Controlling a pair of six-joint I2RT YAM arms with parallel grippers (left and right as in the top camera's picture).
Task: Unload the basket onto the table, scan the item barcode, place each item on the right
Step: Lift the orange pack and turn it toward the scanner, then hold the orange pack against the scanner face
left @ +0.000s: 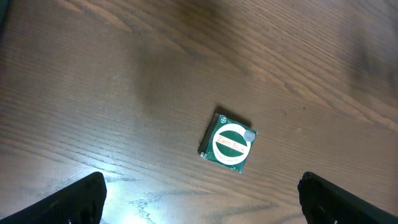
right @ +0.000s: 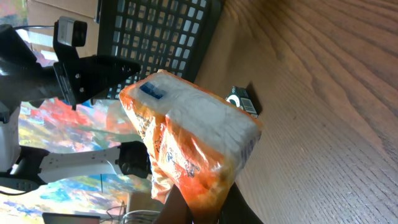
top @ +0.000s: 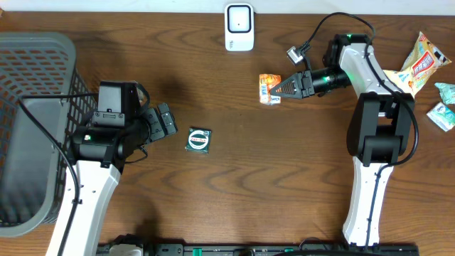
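My right gripper (top: 286,87) is shut on an orange and white snack packet (top: 269,89), held above the table below and right of the white barcode scanner (top: 239,27). In the right wrist view the packet (right: 186,134) fills the middle, its lower end pinched between my dark fingers (right: 186,208). A small green square packet with a white round label (top: 198,140) lies flat on the table. My left gripper (top: 167,121) stands open just left of it. The left wrist view shows the green packet (left: 228,142) ahead of the wide-spread fingertips (left: 78,199), apart from them.
A grey mesh basket (top: 32,107) stands at the left edge, behind the left arm. Several snack bags (top: 425,60) lie at the far right. The table is dark brown wood.
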